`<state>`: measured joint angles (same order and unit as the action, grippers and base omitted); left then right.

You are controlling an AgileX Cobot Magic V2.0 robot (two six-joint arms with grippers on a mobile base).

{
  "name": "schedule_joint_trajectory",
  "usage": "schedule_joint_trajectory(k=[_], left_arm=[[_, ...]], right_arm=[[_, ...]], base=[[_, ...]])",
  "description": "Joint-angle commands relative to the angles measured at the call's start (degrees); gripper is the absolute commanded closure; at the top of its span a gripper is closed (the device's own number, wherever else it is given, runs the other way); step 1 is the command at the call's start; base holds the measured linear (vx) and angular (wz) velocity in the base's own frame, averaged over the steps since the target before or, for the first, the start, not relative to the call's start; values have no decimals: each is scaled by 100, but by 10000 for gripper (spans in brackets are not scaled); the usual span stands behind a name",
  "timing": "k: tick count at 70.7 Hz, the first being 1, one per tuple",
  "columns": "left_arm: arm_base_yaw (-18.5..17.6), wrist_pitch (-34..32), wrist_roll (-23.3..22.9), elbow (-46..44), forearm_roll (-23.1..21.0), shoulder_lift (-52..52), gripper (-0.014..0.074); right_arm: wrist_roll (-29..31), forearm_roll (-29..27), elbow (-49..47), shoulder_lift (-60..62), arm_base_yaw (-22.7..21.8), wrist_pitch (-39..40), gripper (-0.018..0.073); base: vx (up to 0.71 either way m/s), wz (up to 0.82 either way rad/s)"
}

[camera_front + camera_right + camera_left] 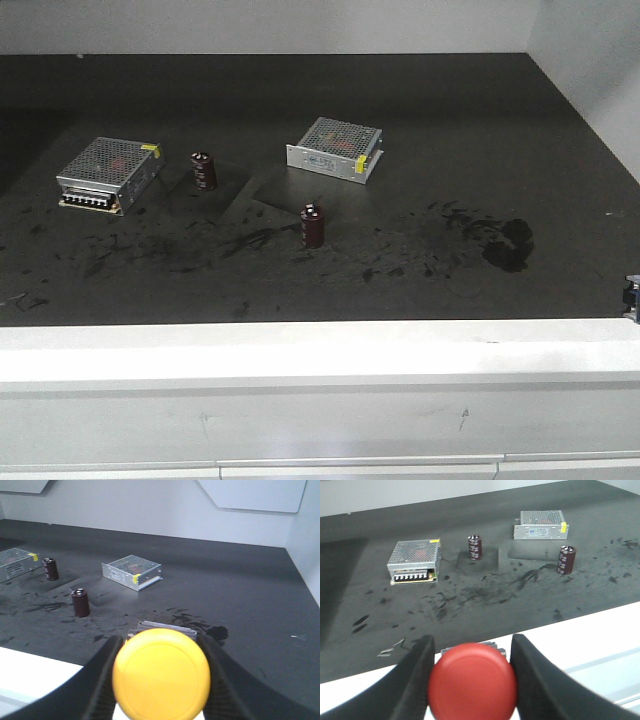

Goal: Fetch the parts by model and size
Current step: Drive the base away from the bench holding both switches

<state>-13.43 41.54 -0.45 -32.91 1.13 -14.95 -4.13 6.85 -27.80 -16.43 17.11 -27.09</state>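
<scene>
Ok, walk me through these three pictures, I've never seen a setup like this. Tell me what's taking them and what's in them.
This is a two-armed robot. One picture comes from a camera facing forward over a dark work surface; the other two come from cameras on each wrist, looking out past the gripper.

On the surface lie two silver mesh-topped metal boxes and two dark maroon cylinders, standing upright.

In the left wrist view, the left gripper is closed on a switch with a round red cap. In the right wrist view, the right gripper holds a matching switch with a yellow cap. The arms are not visible in the front view.
</scene>
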Motion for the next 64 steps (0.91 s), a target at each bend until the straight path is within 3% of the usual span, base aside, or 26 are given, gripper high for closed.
schedule_joint_trajectory(k=[1, 20, 64], left_arm=[[-30, -408, -31, -134, -17, -59, 602], [-30, -408, -31, -134, -17, -59, 602], [-30, -403, -31, -134, -17, -59, 602]], right_arm=[[45, 79, -146, -54, -19, 488, 564], [45, 79, -146, -54, -19, 488, 564], [45, 79, -146, -54, -19, 488, 564]], base=[[-3, 10], [-6, 35], [-11, 82]])
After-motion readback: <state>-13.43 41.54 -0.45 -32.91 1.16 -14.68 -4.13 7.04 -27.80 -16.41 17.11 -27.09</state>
